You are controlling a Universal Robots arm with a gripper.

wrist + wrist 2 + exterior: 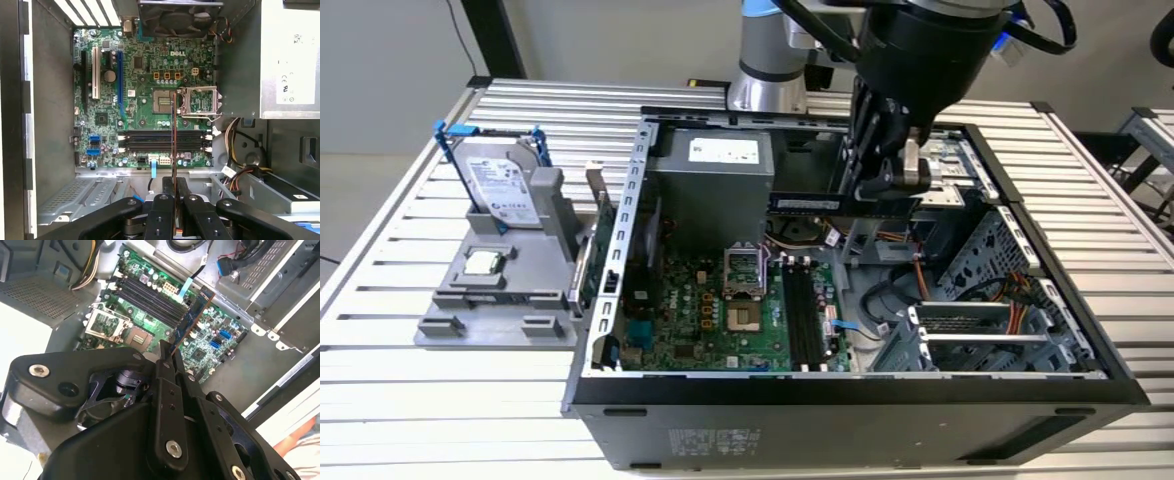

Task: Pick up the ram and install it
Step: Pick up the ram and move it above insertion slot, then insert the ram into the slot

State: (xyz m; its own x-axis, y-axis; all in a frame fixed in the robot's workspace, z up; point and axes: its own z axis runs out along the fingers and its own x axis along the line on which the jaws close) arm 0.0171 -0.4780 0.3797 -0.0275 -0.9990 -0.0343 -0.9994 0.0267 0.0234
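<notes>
Dark-green ram (809, 204) — edgewise in the gripper (883, 192) — hangs clear above memory slots (162, 141).

ram (173, 150): held end hidden inside gripper (174, 200) | arm (767, 50): cut by exterior view's edge

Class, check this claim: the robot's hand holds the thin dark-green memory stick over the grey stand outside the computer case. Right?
Wrong place. The hand holds the thin dark-green memory stick over the open black computer case, above its green motherboard, not over the grey plastic stand. The exterior view shows it.
</notes>
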